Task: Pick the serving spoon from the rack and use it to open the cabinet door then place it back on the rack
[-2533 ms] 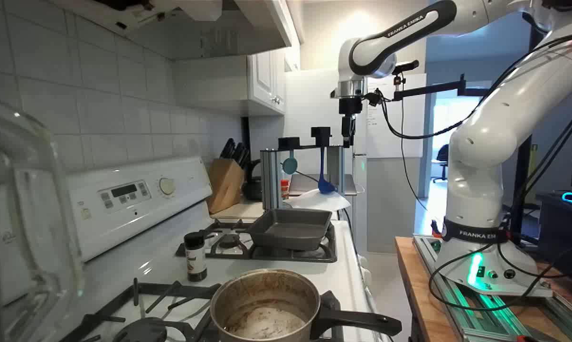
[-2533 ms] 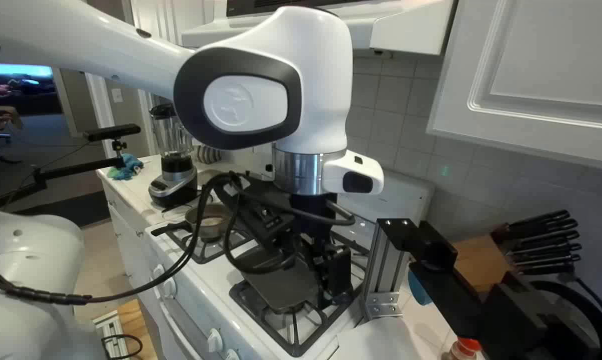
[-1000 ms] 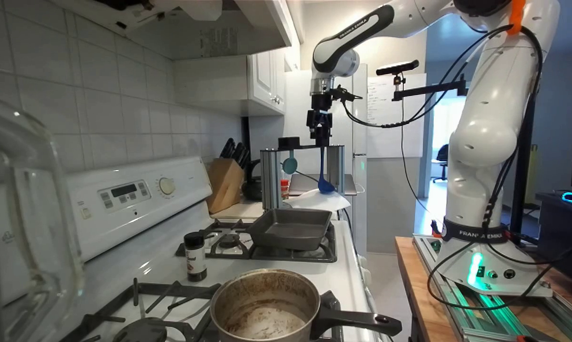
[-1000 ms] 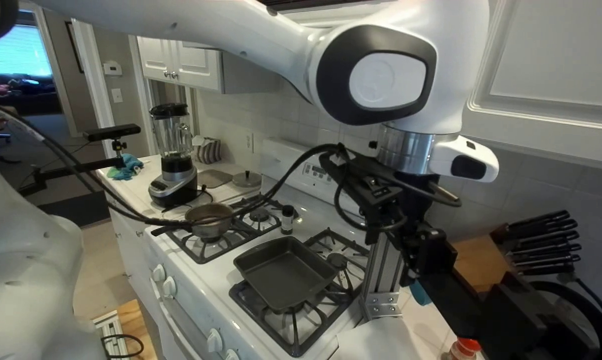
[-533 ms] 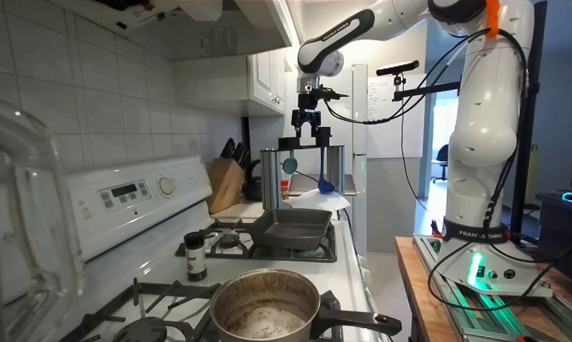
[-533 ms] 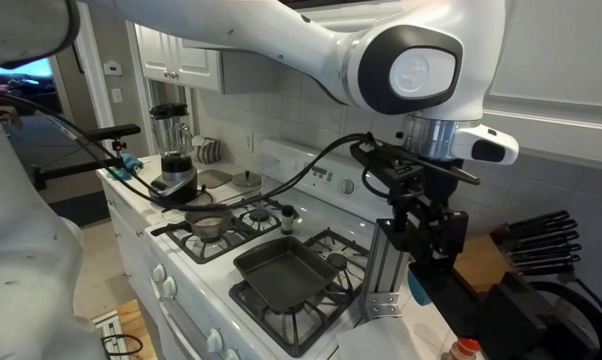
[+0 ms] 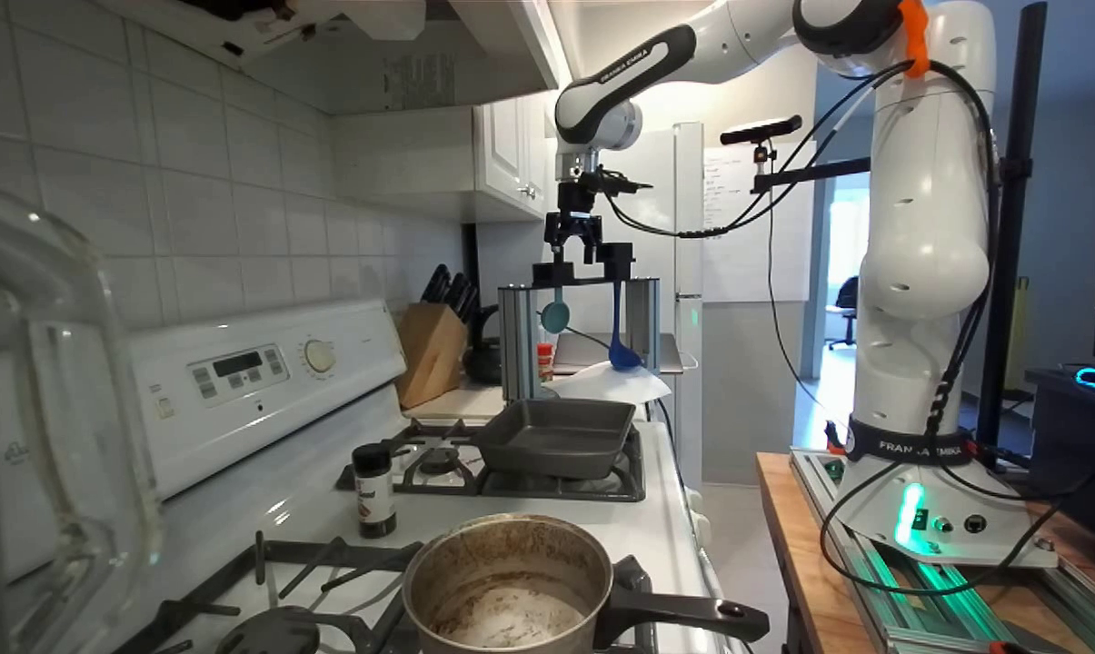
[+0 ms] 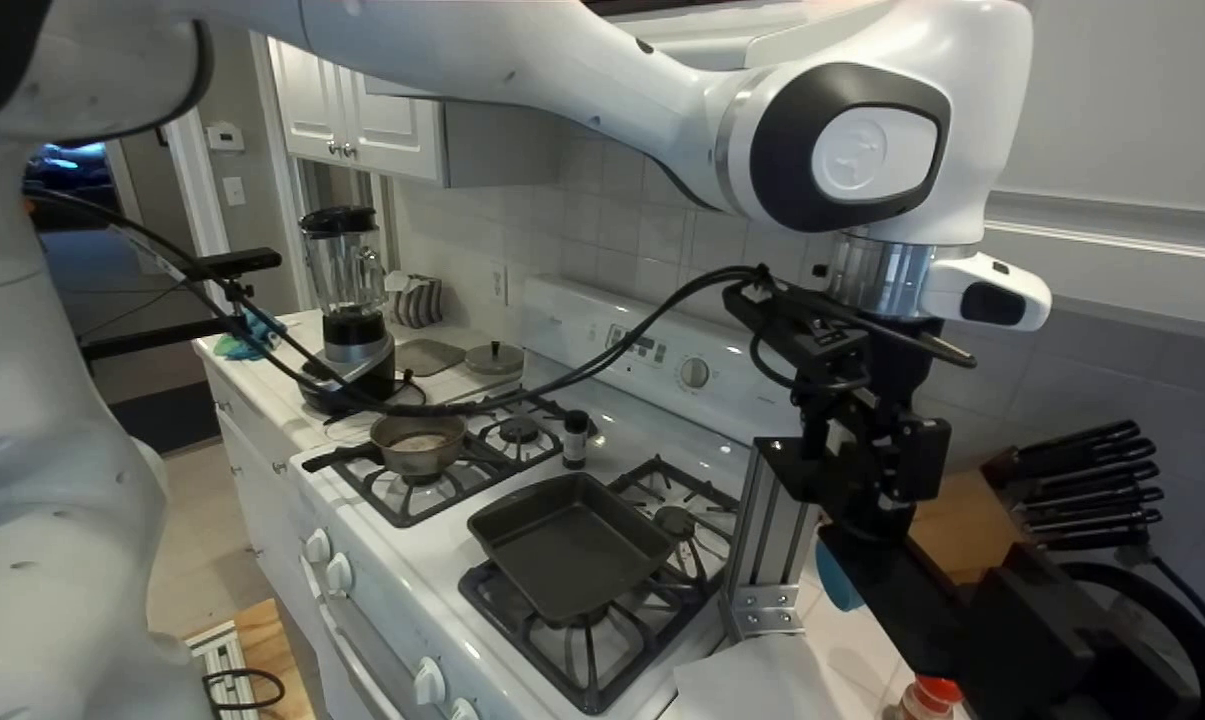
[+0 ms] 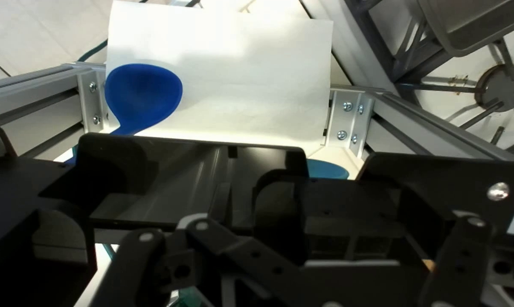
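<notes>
A teal spoon (image 7: 555,316), which I take for the serving spoon, hangs head-down on the rack (image 7: 517,345), below my gripper (image 7: 573,252) and slightly toward the tiled wall (image 7: 238,218), under a black holder (image 7: 552,273). A dark blue ladle (image 9: 143,96) hangs from the same rack beneath a second black holder (image 7: 617,262), off from the gripper toward my base (image 7: 947,509). I cannot be sure which the task means, but the blue one's bowl looks deep for a spoon, and the gripper is nearer the teal one. The gripper points downward over the rack's top bar (image 7: 588,281), fingers (image 7: 552,229) spread apart, nothing in their grasp; whether a fingertip brushes the teal spoon's holder I cannot tell. Above the gripper, on that same wall side, the white upper cabinet door (image 7: 500,150) looks closed. From this I judge that none of the task's steps is done: both utensils hang in place and the door is not yet opened. Left for me, as I read it, is to settle over the holder, take hold, lift the spoon free, draw the cabinet door open with it, and hang it back. Farther out, well below the gripper, a white sheet of paper (image 9: 222,76) lies beneath the bar, a wooden knife block (image 7: 432,354) stands toward the wall, and a dark baking pan (image 8: 572,540) rests on the stove (image 8: 417,555).
</notes>
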Controlling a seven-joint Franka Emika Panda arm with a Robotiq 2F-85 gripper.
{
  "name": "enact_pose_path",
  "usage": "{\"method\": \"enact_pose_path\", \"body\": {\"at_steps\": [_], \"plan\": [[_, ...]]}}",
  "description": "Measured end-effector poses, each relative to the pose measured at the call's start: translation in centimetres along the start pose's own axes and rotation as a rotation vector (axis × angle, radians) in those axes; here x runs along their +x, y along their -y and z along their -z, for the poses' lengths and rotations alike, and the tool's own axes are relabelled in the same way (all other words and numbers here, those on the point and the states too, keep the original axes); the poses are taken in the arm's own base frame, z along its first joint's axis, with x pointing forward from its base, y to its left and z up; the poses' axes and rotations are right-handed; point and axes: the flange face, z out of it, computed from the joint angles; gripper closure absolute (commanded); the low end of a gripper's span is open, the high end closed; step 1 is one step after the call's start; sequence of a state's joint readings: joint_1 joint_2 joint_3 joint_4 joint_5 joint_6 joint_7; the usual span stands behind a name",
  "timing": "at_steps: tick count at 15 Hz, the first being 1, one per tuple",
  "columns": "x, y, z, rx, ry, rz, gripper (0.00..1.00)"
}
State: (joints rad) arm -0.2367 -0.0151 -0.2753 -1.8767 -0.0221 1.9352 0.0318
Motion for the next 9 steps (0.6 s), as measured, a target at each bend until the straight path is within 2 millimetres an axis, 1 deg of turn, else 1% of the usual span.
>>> {"method": "enact_pose_path", "body": {"at_steps": [4,9], "plan": [[0.0,0.1,0.0,0.0,-0.001,0.002,0.0],[0.0,1.0,0.3,0.002,-0.01,0.01,0.0]]}}
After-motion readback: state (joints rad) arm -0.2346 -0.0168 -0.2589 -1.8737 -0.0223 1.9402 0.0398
